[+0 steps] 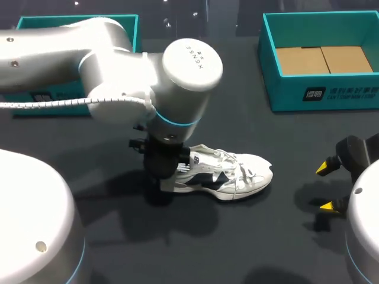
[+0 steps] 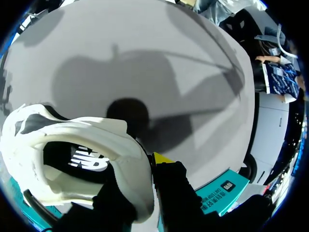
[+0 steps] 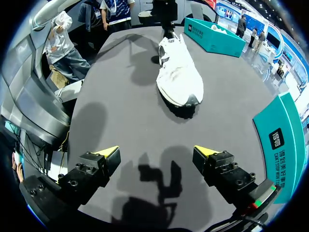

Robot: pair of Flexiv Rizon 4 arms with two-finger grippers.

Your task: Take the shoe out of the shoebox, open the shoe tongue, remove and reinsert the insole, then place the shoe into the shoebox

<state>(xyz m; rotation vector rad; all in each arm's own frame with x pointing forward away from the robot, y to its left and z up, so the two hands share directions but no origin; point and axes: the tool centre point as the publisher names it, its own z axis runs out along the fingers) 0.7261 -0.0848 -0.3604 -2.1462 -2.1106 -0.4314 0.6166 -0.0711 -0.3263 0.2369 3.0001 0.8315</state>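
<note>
The shoe (image 1: 228, 174) lies on the table (image 1: 237, 248) in front of the empty shoebox (image 1: 284, 97), its heel pinched by the left gripper (image 1: 170, 177), while the right gripper (image 3: 157, 153) hangs spread and empty well apart from the shoe, so tongue, insole and reboxing seemingly remain.

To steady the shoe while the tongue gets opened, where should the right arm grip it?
Grip the toe, jaws across its width, coming in from the toe end. The shoe sits sole-down with its toe pointing at the open right gripper, and the left gripper holds the heel, so the toe is the free end.
</note>
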